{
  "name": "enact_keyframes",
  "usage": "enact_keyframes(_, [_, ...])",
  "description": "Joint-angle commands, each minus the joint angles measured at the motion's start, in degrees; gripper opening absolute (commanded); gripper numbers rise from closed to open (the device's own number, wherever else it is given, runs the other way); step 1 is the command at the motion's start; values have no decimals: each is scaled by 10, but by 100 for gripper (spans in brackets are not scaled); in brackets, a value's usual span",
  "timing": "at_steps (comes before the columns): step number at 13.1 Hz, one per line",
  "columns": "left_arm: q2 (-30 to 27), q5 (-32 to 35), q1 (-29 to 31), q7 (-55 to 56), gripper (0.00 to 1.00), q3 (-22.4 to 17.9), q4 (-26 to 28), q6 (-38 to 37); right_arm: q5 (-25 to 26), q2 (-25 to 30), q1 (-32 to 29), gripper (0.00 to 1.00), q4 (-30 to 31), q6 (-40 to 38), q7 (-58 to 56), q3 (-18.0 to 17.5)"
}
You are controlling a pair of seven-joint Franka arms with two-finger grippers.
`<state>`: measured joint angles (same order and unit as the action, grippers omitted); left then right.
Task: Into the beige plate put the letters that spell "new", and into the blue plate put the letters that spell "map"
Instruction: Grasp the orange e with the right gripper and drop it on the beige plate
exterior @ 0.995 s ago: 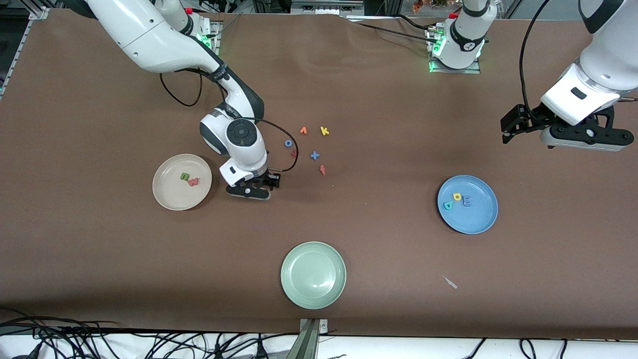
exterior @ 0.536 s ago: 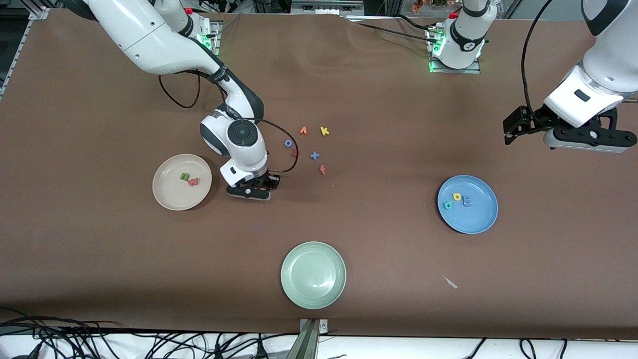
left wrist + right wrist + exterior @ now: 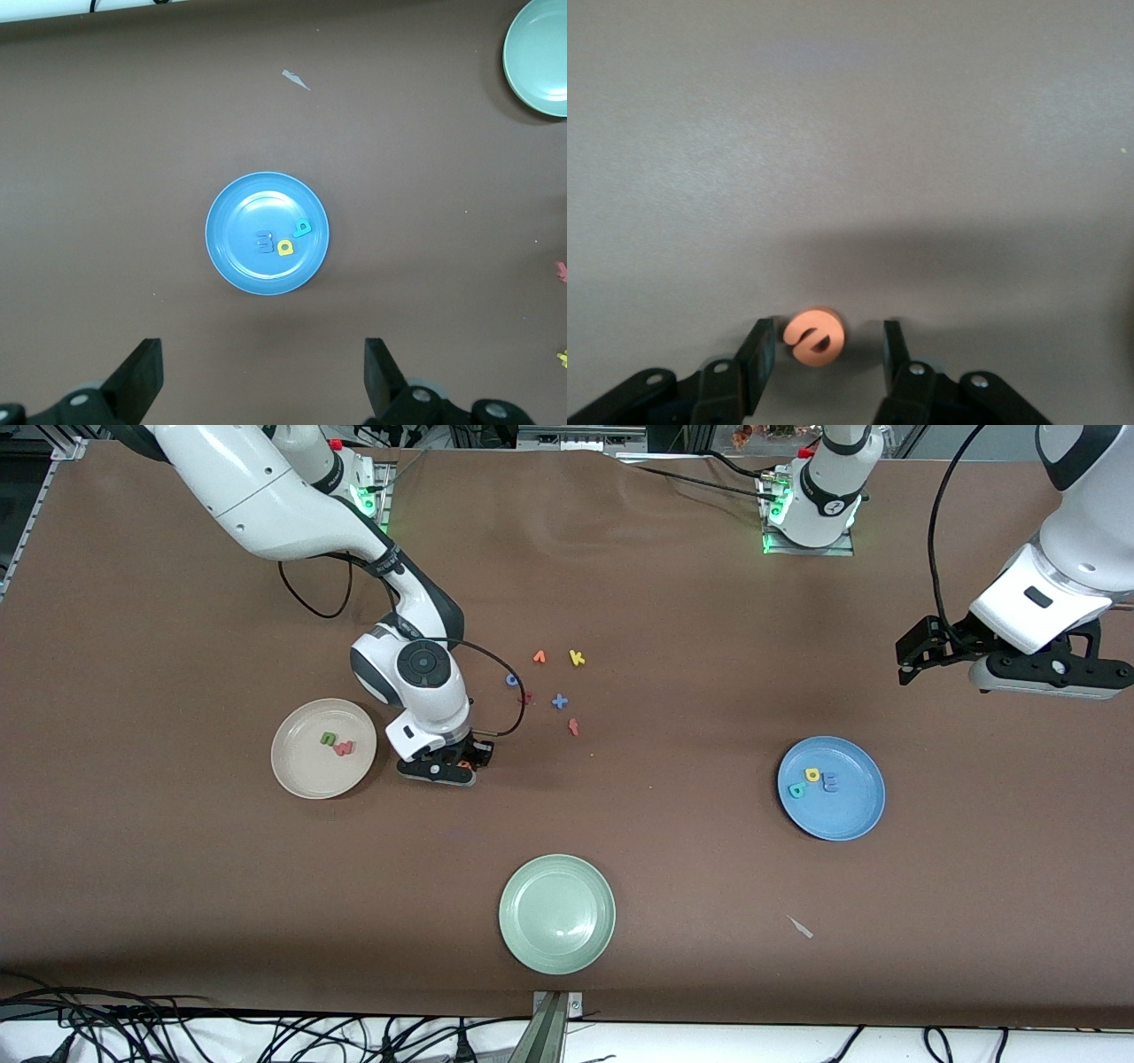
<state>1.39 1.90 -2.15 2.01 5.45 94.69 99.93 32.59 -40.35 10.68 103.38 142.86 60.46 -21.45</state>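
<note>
The beige plate [image 3: 292, 772] holds the green n [image 3: 328, 738] and the pink-red w [image 3: 344, 748]. Beside it, toward the table's middle, my right gripper [image 3: 828, 331] is low over the table and open. The orange e [image 3: 815, 338] lies between its fingers, against one finger and apart from the other. The blue plate [image 3: 855, 815] holds the yellow a [image 3: 812, 774], the teal p [image 3: 796, 789] and the blue-purple m [image 3: 831, 781]. My left gripper [image 3: 264, 359] hangs open and empty, high up beside the blue plate [image 3: 232, 266].
A pale green plate [image 3: 556, 912] sits near the front edge. Loose letters lie mid-table: an orange v [image 3: 539, 657], a yellow k [image 3: 577, 658], a blue o [image 3: 511, 679], a dark red one [image 3: 525, 698], a blue x [image 3: 559, 701] and an orange-red one [image 3: 574, 726]. A white scrap [image 3: 801, 927] lies nearer the camera than the blue plate.
My right gripper has slid a little toward the beige plate, and its fingers have drawn in around the orange e. The left arm has drifted slightly toward its own end of the table.
</note>
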Motion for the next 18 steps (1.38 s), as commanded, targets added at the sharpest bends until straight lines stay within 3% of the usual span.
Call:
enact_keyframes(1, [13, -18, 4, -3, 100, 2, -21, -13, 7, -17, 0, 57, -15, 8, 7, -2])
enact_keyframes(5, [13, -18, 4, -3, 100, 2, -21, -13, 12, -18, 1, 52, -14, 9, 10, -2])
enact_keyframes(10, [13, -18, 4, -3, 100, 2, -21, -13, 12, -13, 0, 19, -11, 8, 6, -2])
enact_keyframes(11, [13, -18, 4, -3, 100, 2, -21, -13, 12, -8, 0, 17, -8, 7, -1, 0])
enact_keyframes(15, [13, -18, 4, -3, 100, 2, -21, -13, 2, 66, -24, 17, 25, -50, -84, 9])
enact_keyframes(18, [13, -18, 5, -3, 100, 2, -21, -13, -15, 174, -85, 17, 129, -64, -222, 9])
